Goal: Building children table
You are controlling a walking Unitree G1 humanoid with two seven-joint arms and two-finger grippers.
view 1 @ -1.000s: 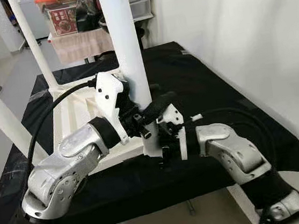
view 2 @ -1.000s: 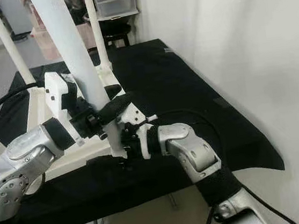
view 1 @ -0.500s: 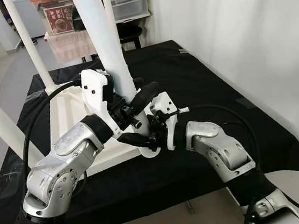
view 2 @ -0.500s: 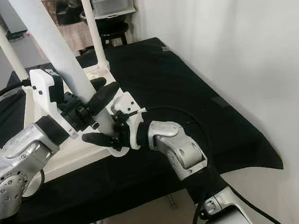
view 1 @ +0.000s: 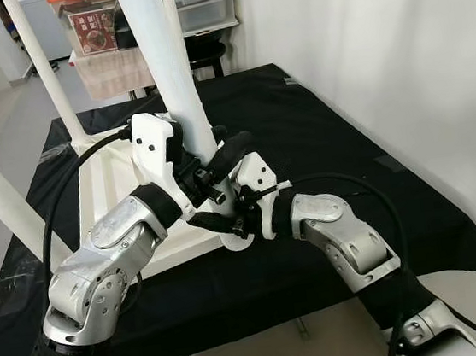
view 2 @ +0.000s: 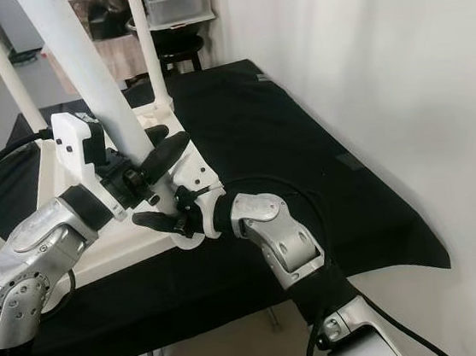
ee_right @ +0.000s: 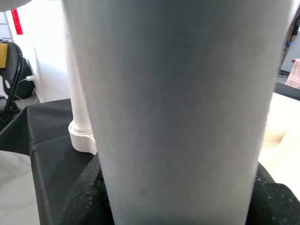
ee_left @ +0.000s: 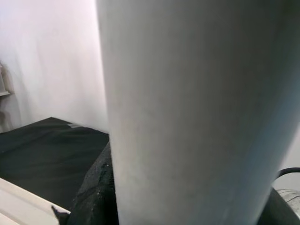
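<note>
I have both hands on the near white leg (view 1: 178,90) of the upside-down children's table (view 1: 113,179), which lies flat on the black-covered table (view 1: 318,126), toward its left side and close to the front edge. The leg stands up from the upturned top's near right corner, tilted a little away from that corner.

From the head cameras I see my left hand (view 1: 211,166) wrapped around the leg a bit above its base, one black finger (view 1: 231,149) lying across the front of the leg and the rest hidden behind it; it is clamped on the leg. My right hand (view 2: 172,221) comes in lower, from the right, with its fingers at the foot of the leg just above the round white flange (view 1: 238,241); one finger (view 2: 155,219) shows in front. I cannot tell from here how firmly it grips.

The wrist cameras add what the head views hide. In the left wrist view the leg (ee_left: 197,112) sits right against the lens with a dark fingertip (ee_left: 96,187) pressed at its side. In the right wrist view the leg (ee_right: 178,108) sits between both black pads (ee_right: 84,197), which touch it, and another leg (ee_right: 82,117) stands behind on its flange.

Two more legs (view 1: 44,62) rise at the far left.
</note>
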